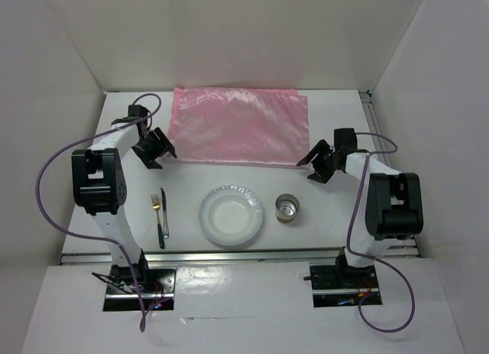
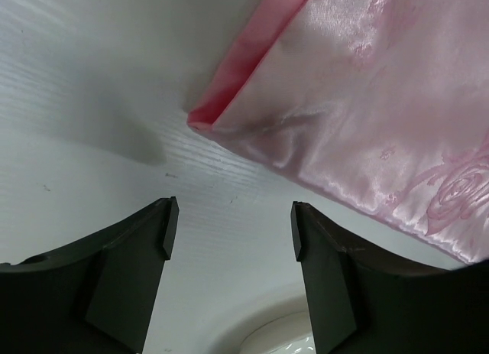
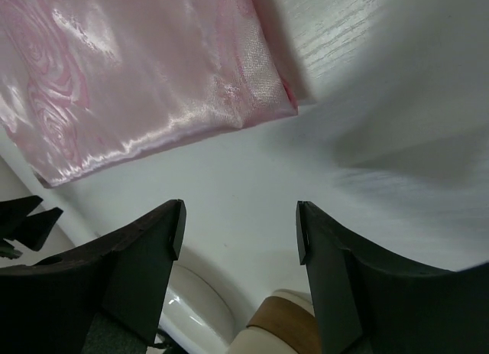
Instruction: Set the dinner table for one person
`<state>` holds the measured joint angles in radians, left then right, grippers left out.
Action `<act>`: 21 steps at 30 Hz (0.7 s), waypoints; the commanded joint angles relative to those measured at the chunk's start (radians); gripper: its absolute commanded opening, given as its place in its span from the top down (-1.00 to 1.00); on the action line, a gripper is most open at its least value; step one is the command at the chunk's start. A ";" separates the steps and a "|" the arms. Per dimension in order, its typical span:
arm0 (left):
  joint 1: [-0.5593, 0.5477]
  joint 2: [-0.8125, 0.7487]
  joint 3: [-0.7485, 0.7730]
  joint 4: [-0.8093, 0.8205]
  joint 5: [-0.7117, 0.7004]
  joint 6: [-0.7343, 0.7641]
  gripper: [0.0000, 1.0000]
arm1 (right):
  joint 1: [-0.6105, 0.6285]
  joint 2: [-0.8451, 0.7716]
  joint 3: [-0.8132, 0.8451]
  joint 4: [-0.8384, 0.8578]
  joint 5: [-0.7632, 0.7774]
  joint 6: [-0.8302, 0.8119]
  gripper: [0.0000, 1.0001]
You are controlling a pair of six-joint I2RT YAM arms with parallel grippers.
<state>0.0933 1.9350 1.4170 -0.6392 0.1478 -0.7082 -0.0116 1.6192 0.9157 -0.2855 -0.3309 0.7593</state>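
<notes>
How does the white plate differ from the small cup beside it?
The plate is white; the cup is tan outside with a shiny, silvery inside. The plate is far wider than the cup. The plate is shallow and nearly flat, while the cup has upright walls. Both are round, look empty and sit open side up on the dinner table near its front edge, and they do not touch.
</notes>
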 commanded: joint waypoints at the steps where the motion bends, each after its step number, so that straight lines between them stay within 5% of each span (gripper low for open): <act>1: -0.001 0.022 0.062 -0.010 -0.048 0.003 -0.55 | -0.007 0.013 0.011 0.103 -0.039 0.098 -0.41; 6: -0.010 0.079 0.080 0.004 -0.019 -0.020 -0.50 | -0.007 0.034 -0.018 0.160 -0.057 0.169 -0.41; 11: -0.010 0.093 0.089 0.022 -0.028 -0.030 -0.19 | -0.007 0.076 -0.032 0.203 -0.031 0.216 -0.35; 16: -0.010 0.102 0.089 0.032 -0.028 -0.039 0.57 | -0.007 0.099 -0.054 0.256 -0.016 0.294 -0.15; 17: -0.010 0.102 0.089 0.032 -0.028 -0.039 0.89 | 0.005 0.110 -0.054 0.279 0.009 0.307 -0.12; 21: -0.010 0.111 0.112 0.023 -0.028 -0.048 1.00 | 0.032 0.140 -0.037 0.295 0.095 0.330 0.05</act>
<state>0.0879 2.0258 1.4845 -0.6178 0.1268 -0.7410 -0.0006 1.7290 0.8623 -0.0574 -0.3126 1.0405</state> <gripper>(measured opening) 0.041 0.489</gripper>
